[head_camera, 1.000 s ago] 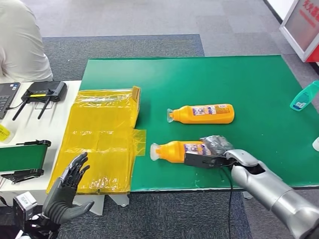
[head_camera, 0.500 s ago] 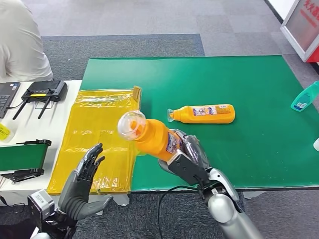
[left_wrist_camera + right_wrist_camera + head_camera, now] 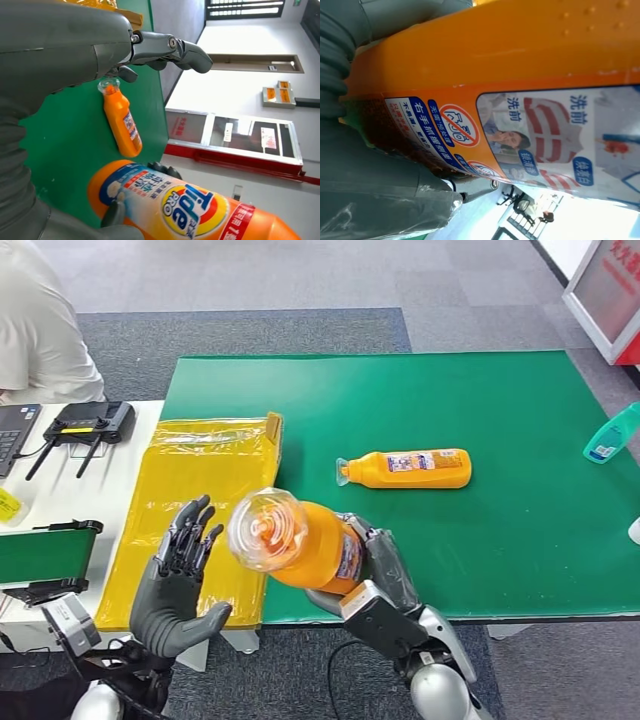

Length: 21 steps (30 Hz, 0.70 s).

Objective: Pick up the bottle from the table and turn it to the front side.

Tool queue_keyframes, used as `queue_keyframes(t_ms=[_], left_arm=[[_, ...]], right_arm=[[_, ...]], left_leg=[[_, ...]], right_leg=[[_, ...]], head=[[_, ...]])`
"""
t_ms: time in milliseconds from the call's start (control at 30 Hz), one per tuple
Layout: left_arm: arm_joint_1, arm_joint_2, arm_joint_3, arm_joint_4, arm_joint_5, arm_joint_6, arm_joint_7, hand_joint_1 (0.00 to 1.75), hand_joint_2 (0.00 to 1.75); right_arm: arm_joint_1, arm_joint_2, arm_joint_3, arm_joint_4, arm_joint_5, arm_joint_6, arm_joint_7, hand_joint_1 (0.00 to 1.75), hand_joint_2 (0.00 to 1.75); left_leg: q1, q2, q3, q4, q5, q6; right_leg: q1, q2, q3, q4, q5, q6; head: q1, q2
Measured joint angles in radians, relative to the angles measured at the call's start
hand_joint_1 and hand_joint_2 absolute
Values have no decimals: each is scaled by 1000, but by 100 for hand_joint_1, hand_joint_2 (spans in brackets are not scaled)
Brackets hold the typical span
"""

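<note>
My right hand (image 3: 377, 585) grips an orange detergent bottle (image 3: 302, 538) by its lower body, lifted off the green mat (image 3: 528, 540) with its clear cap tilted up toward the camera. The bottle's label (image 3: 546, 135) shows close up in the right wrist view, and its front label (image 3: 196, 205) in the left wrist view. My left hand (image 3: 177, 580) is raised with fingers spread, palm facing the bottle's cap, a short gap away. A second orange bottle (image 3: 407, 468) lies on its side on the mat, cap pointing left; the same second bottle (image 3: 120, 120) appears in the left wrist view.
A yellow plastic sheet (image 3: 204, 500) covers the mat's left edge. A black router (image 3: 87, 425) and a green-topped device (image 3: 45, 555) sit on the white table at left. A person in white (image 3: 41, 330) sits at the far left. A teal bottle (image 3: 610, 435) lies at the right edge.
My right hand lifted the near bottle off the mat and swung its cap up and leftward. My left hand rose from the lower left toward the cap.
</note>
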Motion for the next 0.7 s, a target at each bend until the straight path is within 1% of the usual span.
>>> queue_keyframes(t_ms=[167, 367, 500, 700], left_arm=[[-14, -7, 0, 0, -9, 13, 17, 0, 175], [-34, 2, 3, 1, -54, 25, 41, 0, 175], [-56, 15, -8, 6, -109, 29, 66, 0, 175], [-91, 41, -27, 22, -151, 40, 78, 0, 175]], right_arm=[[16, 4, 20, 1, 8, 4, -8, 175, 175], [42, 5, 77, 31, 36, 1, -19, 175, 175], [48, 5, 112, 62, 41, 0, -25, 175, 175], [47, 4, 137, 92, 41, -5, -28, 175, 175]], left_leg=[[0, 0, 0, 0, 0, 0], [0, 0, 0, 0, 0, 0], [0, 0, 0, 0, 0, 0], [0, 0, 0, 0, 0, 0]], right_leg=[[0, 0, 0, 0, 0, 0], [0, 0, 0, 0, 0, 0], [0, 0, 0, 0, 0, 0], [0, 0, 0, 0, 0, 0]], head=[[0, 0], [0, 0], [0, 0], [0, 0]])
